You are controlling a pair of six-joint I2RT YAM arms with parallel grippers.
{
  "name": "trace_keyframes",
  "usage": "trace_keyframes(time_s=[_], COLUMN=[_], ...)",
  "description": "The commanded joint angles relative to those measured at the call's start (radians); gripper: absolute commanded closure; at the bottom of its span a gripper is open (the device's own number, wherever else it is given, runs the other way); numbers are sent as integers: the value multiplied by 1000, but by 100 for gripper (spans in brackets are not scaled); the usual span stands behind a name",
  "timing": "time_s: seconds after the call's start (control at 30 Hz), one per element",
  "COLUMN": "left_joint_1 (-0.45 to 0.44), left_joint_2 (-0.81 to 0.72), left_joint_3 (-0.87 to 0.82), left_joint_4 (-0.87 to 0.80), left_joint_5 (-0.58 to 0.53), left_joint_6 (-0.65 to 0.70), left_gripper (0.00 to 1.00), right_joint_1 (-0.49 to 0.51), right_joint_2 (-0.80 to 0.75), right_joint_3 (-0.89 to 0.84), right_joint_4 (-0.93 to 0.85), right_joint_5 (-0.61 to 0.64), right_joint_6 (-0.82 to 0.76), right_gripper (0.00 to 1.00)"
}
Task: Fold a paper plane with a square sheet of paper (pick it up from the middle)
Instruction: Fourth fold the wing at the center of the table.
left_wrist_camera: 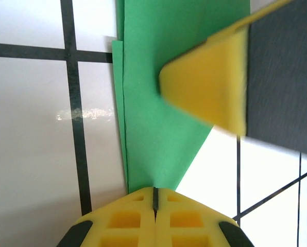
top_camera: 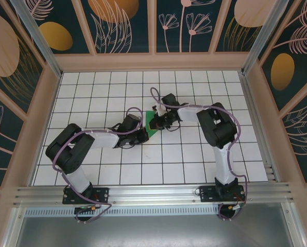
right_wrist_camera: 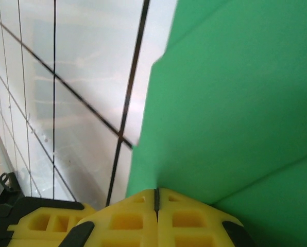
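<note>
The green sheet of paper (top_camera: 152, 126) is folded in layers and sits mid-table between the two grippers. In the left wrist view it (left_wrist_camera: 158, 118) narrows toward my left gripper (left_wrist_camera: 155, 191), which is shut on its tapered end. My right gripper (right_wrist_camera: 156, 193) is shut and moving over the top of the paper (right_wrist_camera: 236, 103). In the top view the left gripper (top_camera: 143, 135) meets the paper from the lower left and the right gripper (top_camera: 156, 122) from the right. One yellow finger of the right gripper (left_wrist_camera: 210, 87) lies over the paper in the left wrist view.
The white grid-tiled table (top_camera: 194, 159) is ringed by a low wooden rim (top_camera: 153, 62) and patterned walls. Both arm bases stand on the metal rail (top_camera: 153, 193) at the near edge. The left gripper's yellow body (right_wrist_camera: 40, 224) shows close beside the right one.
</note>
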Motion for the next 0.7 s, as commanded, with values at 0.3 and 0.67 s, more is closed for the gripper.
trace_keyframes(time_s=[0.3,0.67], left_joint_1=[-2,-2], left_joint_2=[65,55], left_joint_3=[-42,-32], left_joint_4=[-150,-147], left_joint_5=[18,27], left_joint_6=[29,43], left_gripper=[100,100], right_joint_1=[-114,-171], right_joint_2=[129,191], right_joint_3=[163,373], right_joint_4=[-36,-80], right_joint_5=[227,267], right_joint_6=[-7,55], right_gripper=[93,91])
